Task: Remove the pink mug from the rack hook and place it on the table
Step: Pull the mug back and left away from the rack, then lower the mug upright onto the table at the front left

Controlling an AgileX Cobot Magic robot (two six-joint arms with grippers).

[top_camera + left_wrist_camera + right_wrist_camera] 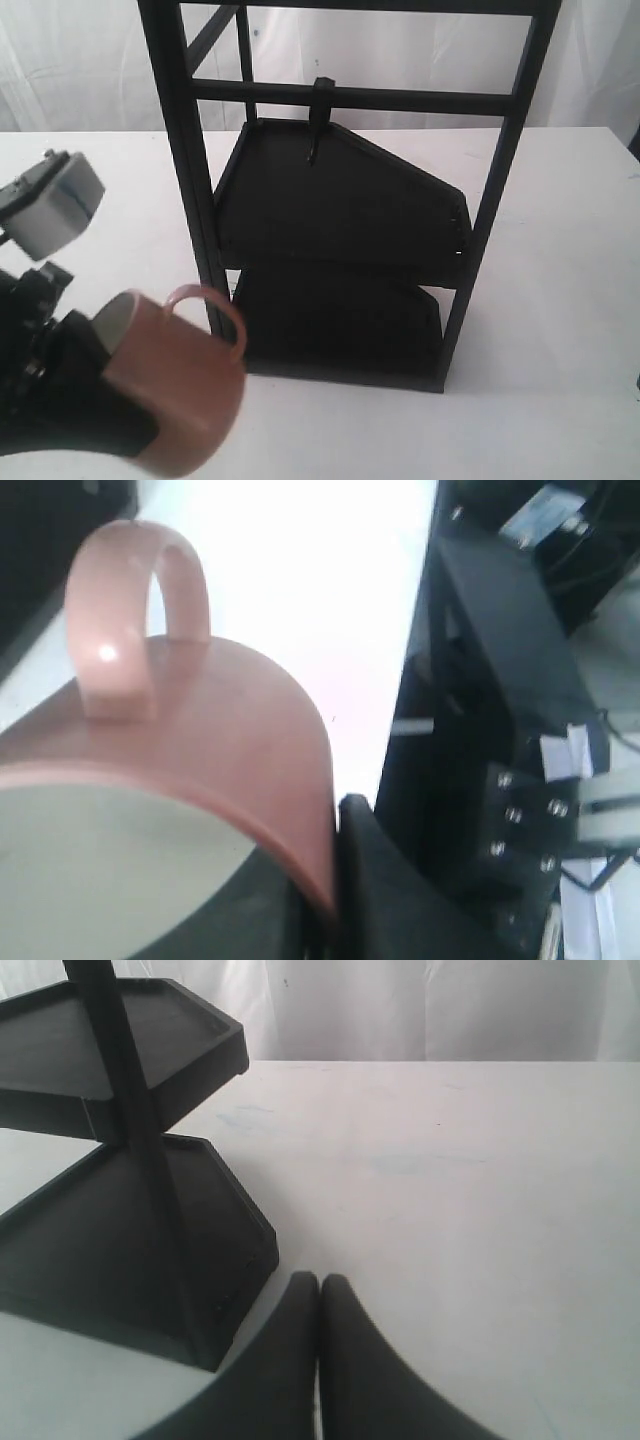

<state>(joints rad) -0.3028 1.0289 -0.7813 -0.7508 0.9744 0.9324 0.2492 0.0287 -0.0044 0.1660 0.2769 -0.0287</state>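
Operator: Location of the matte salmon-pink cylindrical mug (185, 390)?

Technician: Clear of the small black metal hook (317, 115) on the crossbar. The mug is held up at the front left of the tall black frame rack (190, 180), tilted, with its loop handle uppermost and its cream interior turned toward the arm.

Operator: Left gripper (318, 910) state?

Technician: Clamped on the mug wall at the rim, with one black finger (375, 900) on the outside. There is no contact between the mug base and the wide white tabletop (560, 300).

Operator: Right gripper (320, 1360)?

Technician: Fingers pressed together with nothing between them, low over the tabletop near the rack's bottom tray (120, 1250).

Operator: Surface and room?

Technician: The tabletop is plain and matte, with faint bluish smudges. The rack stands on it, its upper tray (120, 1040) directly above the bottom one. A white curtain (80, 60) hangs behind.
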